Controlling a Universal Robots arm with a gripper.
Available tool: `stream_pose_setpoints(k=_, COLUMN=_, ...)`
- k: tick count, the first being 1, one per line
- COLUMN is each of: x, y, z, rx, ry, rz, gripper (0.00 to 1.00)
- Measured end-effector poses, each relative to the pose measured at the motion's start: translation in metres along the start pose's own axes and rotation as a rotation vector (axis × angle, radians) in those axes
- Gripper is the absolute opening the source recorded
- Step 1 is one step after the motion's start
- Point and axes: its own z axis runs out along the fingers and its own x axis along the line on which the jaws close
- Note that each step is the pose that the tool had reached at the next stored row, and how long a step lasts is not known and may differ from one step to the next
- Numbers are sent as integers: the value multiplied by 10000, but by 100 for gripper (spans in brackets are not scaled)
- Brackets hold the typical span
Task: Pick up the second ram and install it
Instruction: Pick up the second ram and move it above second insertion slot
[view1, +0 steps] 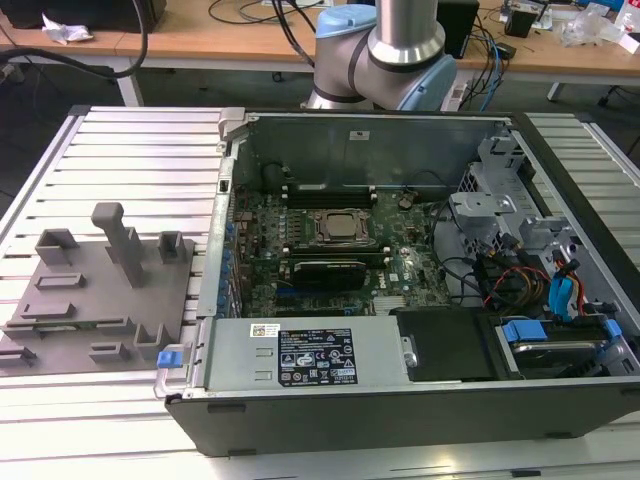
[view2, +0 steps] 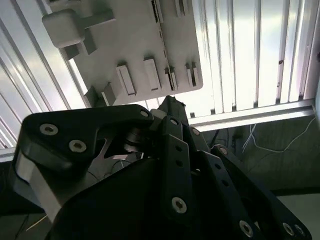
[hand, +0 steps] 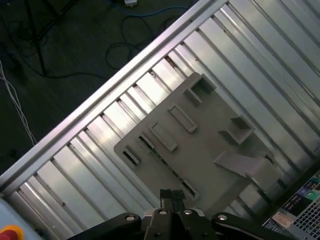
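Pincer (hand: 170, 196) (fingertips pressed together, gripping nothing) hangs over one edge of the grey tray (hand: 210, 145). Bare ribbed surface (hand: 90, 170) surrounds the tray, with the open computer case (view1: 400, 425) to the exterior view's right.

The table (view1: 130, 150) is ribbed, glossy bare metal. The grey holder (view1: 110, 300) on it looks matt, smooth plastic. The claw (hand: 172, 195) is matt black.

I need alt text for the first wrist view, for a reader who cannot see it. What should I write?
A black gripper with its fingers shut hangs above a flat grey plastic holder plate with raised slots and blocks. The plate lies on a ribbed aluminium table; beyond the table's edge is a dark floor with cables.
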Motion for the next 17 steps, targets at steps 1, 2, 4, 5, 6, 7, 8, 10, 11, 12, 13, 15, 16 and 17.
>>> stream_pose_setpoints(k=1, x=0, y=0, z=0, rx=-3, ry=7, rz=-165, gripper=11)
stream_pose_setpoints(k=2, x=0, y=0, z=0, rx=-9, ry=18, rz=-409, gripper=11)
stream_pose_setpoints(k=4, x=0, y=0, z=0, rx=-18, ry=34, rz=-770, gripper=11)
stream_pose_setpoints(k=5, x=0, y=0, z=0, rx=-20, ry=39, rz=-884, gripper=11)
stream_pose_setpoints(k=6, x=0, y=0, z=0, rx=-22, ry=43, rz=-960, gripper=11)
stream_pose_setpoints(k=7, x=0, y=0, z=0, rx=-25, ry=48, rz=-1087, gripper=11)
stream_pose_setpoints(k=8, x=0, y=0, z=0, rx=-27, ry=54, rz=-1185, gripper=11)
stream_pose_setpoints(k=10, x=0, y=0, z=0, rx=-32, ry=61, rz=-1376, gripper=11)
stream_pose_setpoints(k=11, x=0, y=0, z=0, rx=-33, ry=65, rz=-1456, gripper=11)
stream_pose_setpoints(k=12, x=0, y=0, z=0, rx=-36, ry=69, rz=-1553, gripper=11)
stream_pose_setpoints(k=13, x=0, y=0, z=0, rx=-40, ry=78, rz=-1746, gripper=11)
stream_pose_setpoints(k=15, x=0, y=0, z=0, rx=-49, ry=95, rz=-2141, gripper=11)
stream_pose_setpoints(k=16, x=0, y=0, z=0, rx=-54, ry=105, rz=-2340, gripper=11)
stream_pose_setpoints(k=17, x=0, y=0, z=0, rx=-58, ry=113, rz=-2528, gripper=11)
